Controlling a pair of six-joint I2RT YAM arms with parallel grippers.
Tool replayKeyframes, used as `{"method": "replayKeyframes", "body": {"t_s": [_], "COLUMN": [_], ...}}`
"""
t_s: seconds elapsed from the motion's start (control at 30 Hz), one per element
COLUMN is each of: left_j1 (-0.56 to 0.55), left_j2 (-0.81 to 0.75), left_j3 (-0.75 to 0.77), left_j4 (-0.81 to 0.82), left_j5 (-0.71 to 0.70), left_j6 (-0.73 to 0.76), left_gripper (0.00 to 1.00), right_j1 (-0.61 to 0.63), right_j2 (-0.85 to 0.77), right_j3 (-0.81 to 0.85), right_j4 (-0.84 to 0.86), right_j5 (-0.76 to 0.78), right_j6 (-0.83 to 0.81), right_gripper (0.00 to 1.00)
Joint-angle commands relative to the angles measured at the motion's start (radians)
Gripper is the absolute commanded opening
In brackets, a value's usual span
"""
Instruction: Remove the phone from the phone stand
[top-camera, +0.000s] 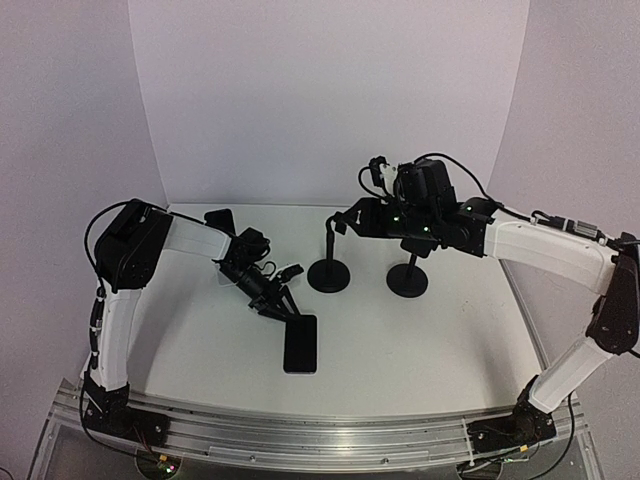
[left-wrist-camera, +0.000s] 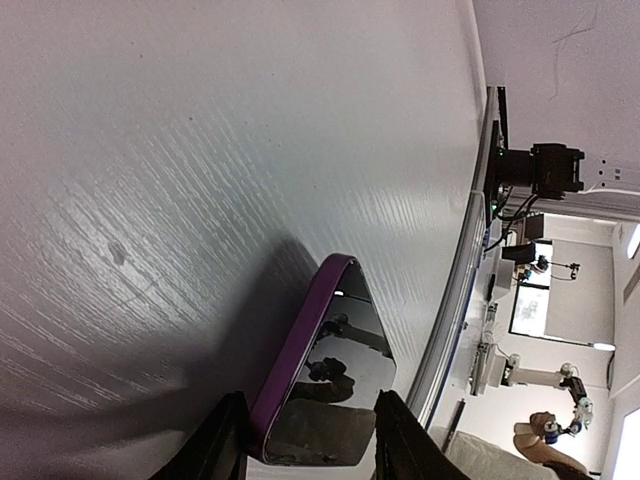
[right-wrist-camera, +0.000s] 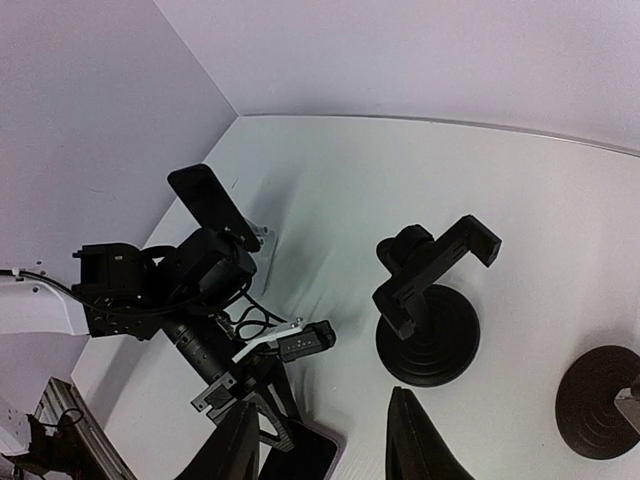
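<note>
Phone (top-camera: 300, 344): lying flat on the worktop (top-camera: 420, 340), screen up, nearer to me than the phone stand (top-camera: 328, 272) and apart from it.
Left gripper (left-wrist-camera: 310, 440): fingers parted either side of the phone's far end; I cannot tell if they press it.
Right gripper (right-wrist-camera: 322, 445): partly open, holding nothing, above the phone stand.

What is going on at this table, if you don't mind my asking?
The phone lies flat on the table, off the phone stand, whose clamp is empty. The left gripper has its jaws open around the phone's end, apparently letting go. The right gripper hovers open above the stand, holding nothing.
</note>
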Motion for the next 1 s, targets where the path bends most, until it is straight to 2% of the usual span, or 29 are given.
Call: {"method": "replayKeyframes", "body": {"t_s": [0.0, 0.73, 0.97], "left_j1": [-0.001, -0.01, -0.01], "left_j2": [-0.015, 0.003, -0.008], "left_j3": [0.053, 0.104, 0.071], "left_j4": [-0.024, -0.029, -0.026], "left_j5": [-0.041, -0.033, -0.049], "left_j6": [0.008, 0.019, 0.02], "left_gripper": [0.43, 0.44, 0.44], "right_j1": [0.005, 0.006, 0.005], "right_j2": [-0.005, 0.001, -0.005], "right_j3": [0.025, 0.032, 0.026], "right_j4": [0.004, 0.004, -0.01], "right_j5": [-0.01, -0.001, 0.016], "right_j6": [-0.003, -0.006, 0.005], "right_gripper": [0.38, 0.39, 0.4]}}
